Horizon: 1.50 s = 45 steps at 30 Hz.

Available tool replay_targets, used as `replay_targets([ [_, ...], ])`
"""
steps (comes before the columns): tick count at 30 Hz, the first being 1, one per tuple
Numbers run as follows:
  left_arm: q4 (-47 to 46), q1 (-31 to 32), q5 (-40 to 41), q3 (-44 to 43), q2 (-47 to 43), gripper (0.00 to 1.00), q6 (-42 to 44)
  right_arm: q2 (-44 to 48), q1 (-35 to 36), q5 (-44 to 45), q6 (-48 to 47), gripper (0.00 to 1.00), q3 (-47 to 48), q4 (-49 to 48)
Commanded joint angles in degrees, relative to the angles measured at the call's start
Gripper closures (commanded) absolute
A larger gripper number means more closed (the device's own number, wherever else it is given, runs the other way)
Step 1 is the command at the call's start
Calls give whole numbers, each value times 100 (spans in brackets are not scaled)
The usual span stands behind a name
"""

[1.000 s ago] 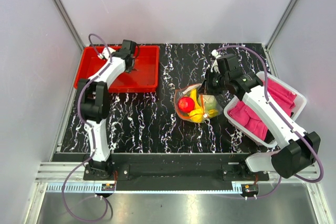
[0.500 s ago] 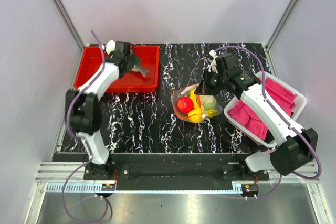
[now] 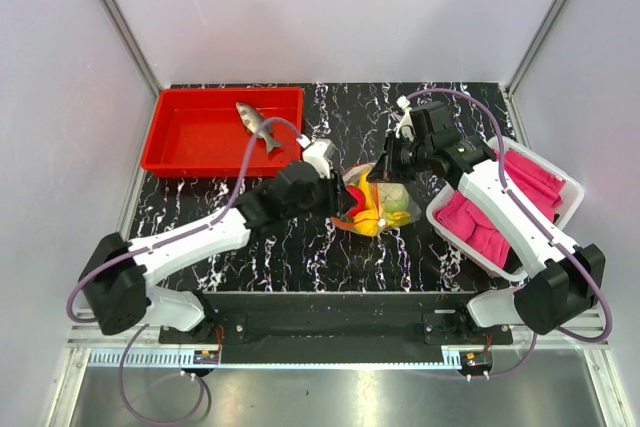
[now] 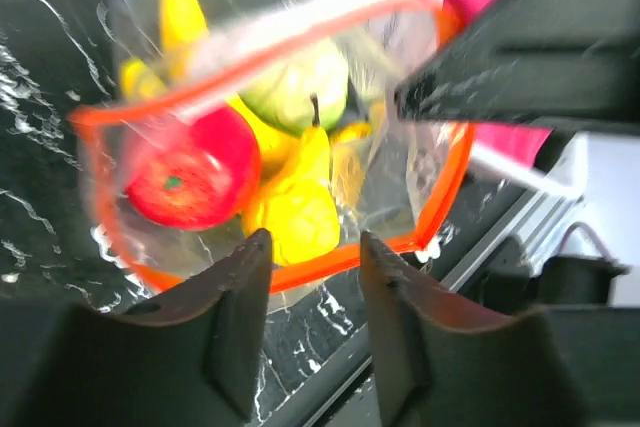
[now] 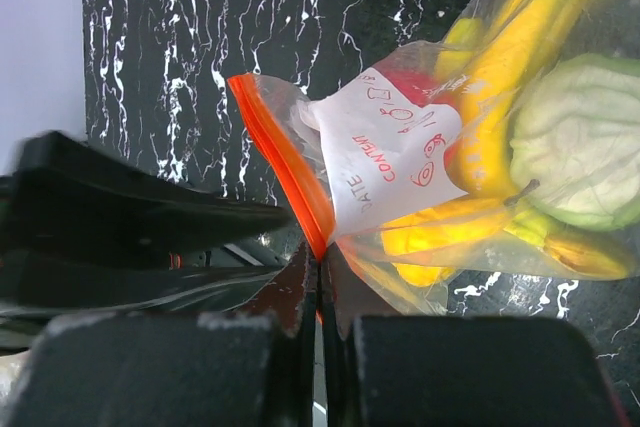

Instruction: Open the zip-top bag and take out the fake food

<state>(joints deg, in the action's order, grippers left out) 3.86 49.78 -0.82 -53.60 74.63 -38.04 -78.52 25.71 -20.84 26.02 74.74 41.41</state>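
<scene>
Two grippers at zip-top bag (image 3: 380,203) on table (image 3: 335,117). Right gripper (image 5: 320,269) pinching orange zip strip, bag just ahead. Left gripper (image 4: 313,247) spread, close at open bag mouth. Fake food (image 4: 290,212) inside; fish (image 3: 257,123) in red tray (image 3: 190,137).

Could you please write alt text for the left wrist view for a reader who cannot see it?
The left gripper, open, hovers at the wide-open mouth of a clear zip-top bag, whose orange-red rim the right gripper pinches at upper right. Inside lie a red round fruit, a yellow pear, a green piece and a banana.
</scene>
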Motion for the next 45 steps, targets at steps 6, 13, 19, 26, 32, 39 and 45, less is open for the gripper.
replay_targets([
  [6, -542, 252, 117, -572, 1183, 65, 543, 197, -31, -403, 122, 100, 348, -203],
  [13, -1054, 234, -173, -967, 2019, 67, 745, 214, -31, -579, 175, 100, 305, -238],
  [19, -947, 234, -243, -1355, 2583, 64, 728, 302, -23, -561, 210, 100, 155, -317],
  [26, -966, 260, -401, -1179, 2767, 45, 833, 399, -23, -544, 149, 100, -64, -300],
  [32, -782, 260, -691, -1056, 2802, 33, 974, 592, -23, -465, 52, 100, -337, -309],
  [39, -422, 269, -235, -976, 2899, 42, 755, 742, -31, -307, 43, 100, -478, -309],
  [45, -131, 313, 73, -1082, 2952, 61, 833, 759, -58, -236, 43, 100, -522, -318],
])
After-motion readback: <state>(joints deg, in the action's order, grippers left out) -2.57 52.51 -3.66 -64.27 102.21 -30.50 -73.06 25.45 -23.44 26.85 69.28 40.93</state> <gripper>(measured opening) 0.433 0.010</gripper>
